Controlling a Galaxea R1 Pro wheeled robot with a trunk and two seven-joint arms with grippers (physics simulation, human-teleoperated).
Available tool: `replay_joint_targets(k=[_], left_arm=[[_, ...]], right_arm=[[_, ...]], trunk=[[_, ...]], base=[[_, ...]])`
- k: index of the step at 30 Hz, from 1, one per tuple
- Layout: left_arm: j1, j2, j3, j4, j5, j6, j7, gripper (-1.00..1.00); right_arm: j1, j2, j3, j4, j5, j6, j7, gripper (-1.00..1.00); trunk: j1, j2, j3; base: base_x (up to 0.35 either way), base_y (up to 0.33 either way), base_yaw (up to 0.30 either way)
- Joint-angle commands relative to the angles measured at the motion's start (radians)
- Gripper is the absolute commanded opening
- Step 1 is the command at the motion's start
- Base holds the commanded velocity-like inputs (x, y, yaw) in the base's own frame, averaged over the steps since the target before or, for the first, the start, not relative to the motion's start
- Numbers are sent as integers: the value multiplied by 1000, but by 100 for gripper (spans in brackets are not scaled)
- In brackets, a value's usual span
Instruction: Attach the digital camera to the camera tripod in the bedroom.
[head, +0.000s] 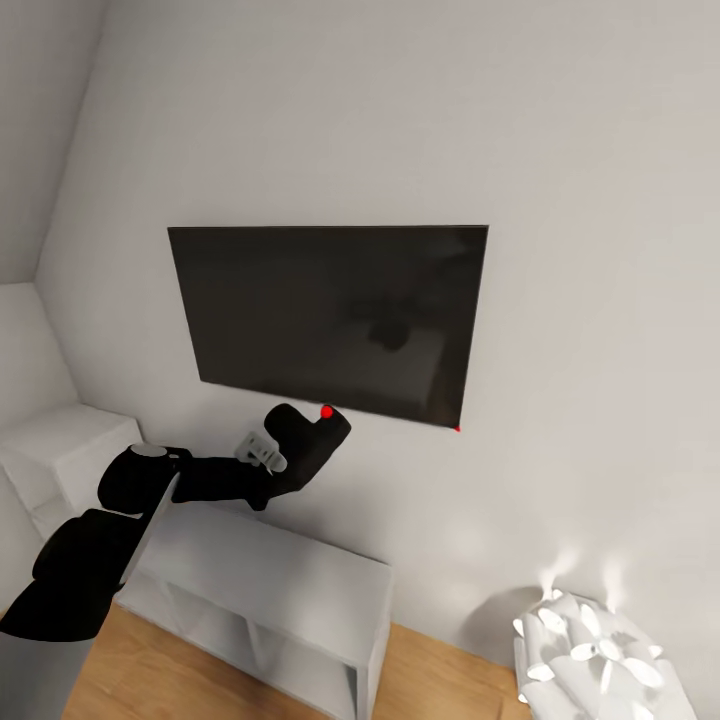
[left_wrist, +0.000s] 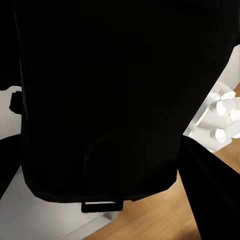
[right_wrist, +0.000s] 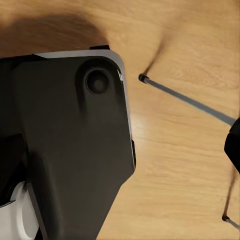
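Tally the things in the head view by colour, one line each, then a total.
Black: 3, wall screen, digital camera, left arm
White: 3, cube shelf, second shelf unit, petal-shaped lamp
Total: 6

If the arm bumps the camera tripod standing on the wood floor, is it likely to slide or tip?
It probably slides easily: the camera tripod rests on small black feet on a smooth wood floor. Its legs look thin, so it is likely light and might tip if pushed high up.
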Motion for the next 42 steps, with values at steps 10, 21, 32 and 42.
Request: replay_joint_targets(k=[10,21,32,42], left_arm=[[-1,0,0,-1,-9,7,-11,-100],[-1,0,0,-1,-9,7,-11,-100],[-1,0,0,-1,-8,5,-11,-100],[-1,0,-5,-1,-9,4,-13,-100]], right_arm=[[-1,1,8,4,-9,-7,-2,100],[-1,1,8,4,-9,-7,-2,100],[-1,1,8,4,-9,-7,-1,100],[-1,1,8,4,-9,-7,-1,100]], trunk=[[1,-1,0],[1,-1,0],[1,-1,0],[1,-1,0]], base=[[54,15,-14],[3,1,-233],[0,0,-297],[0,0,-132]])
